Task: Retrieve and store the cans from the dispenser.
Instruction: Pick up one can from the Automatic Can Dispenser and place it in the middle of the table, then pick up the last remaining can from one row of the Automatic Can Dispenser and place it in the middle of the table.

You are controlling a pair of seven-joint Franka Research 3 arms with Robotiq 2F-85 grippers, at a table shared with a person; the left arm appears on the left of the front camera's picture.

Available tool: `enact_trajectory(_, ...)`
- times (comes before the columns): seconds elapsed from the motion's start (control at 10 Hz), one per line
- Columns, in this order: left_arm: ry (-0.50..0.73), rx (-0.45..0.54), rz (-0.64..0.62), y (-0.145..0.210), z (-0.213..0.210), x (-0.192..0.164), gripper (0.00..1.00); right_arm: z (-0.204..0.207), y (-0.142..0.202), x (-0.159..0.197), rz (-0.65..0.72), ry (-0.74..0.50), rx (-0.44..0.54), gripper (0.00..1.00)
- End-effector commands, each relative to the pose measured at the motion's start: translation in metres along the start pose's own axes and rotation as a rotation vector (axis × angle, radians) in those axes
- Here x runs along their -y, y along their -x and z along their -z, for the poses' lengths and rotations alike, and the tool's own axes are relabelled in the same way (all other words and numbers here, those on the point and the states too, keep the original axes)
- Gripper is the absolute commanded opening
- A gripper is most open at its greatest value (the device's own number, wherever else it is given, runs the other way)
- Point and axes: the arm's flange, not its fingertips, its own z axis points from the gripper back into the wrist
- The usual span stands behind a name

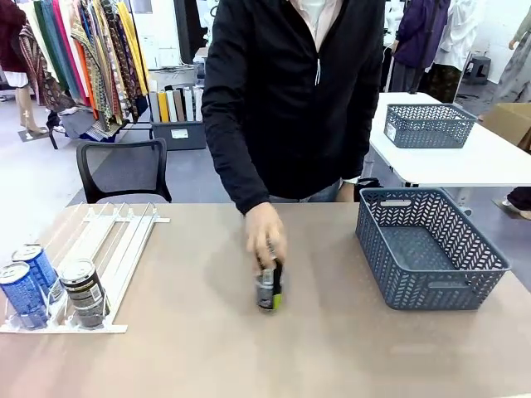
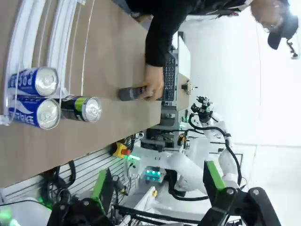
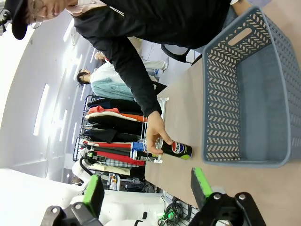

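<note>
The white dispenser (image 1: 124,240) lies at the table's left. Two blue cans (image 1: 29,282) and one dark can (image 1: 83,292) stand at its near end. At the table's middle a person's hand (image 1: 264,232) holds another dark can (image 1: 268,288) upright on the tabletop. The left wrist view shows the blue cans (image 2: 34,96), the dark can (image 2: 81,108) and the hand-held can (image 2: 130,93). My left gripper (image 2: 157,188) is open with nothing between its fingers, well away from the cans. My right gripper (image 3: 146,193) is also open with nothing in it, off the table's edge, with the hand-held can (image 3: 178,149) ahead of it.
A grey-blue lattice basket (image 1: 427,286) stands on the table's right side and holds nothing. A second basket (image 1: 429,126) sits on a white table behind. The person stands at the far edge, with an office chair (image 1: 124,170) to the left.
</note>
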Motion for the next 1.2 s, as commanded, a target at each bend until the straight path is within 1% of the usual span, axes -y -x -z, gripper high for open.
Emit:
enact_trajectory(0.0,-0.011,0.013,0.029,0.0007,-0.0110,0.0235,1.00,0.0012,-0.0034,-0.0036,-0.011,-0.024,0.014,1.00)
enact_trajectory(1.1,-0.011,0.013,0.029,0.0007,-0.0110,0.0235,1.00,0.0012,-0.0034,-0.0036,-0.011,-0.024,0.014,1.00)
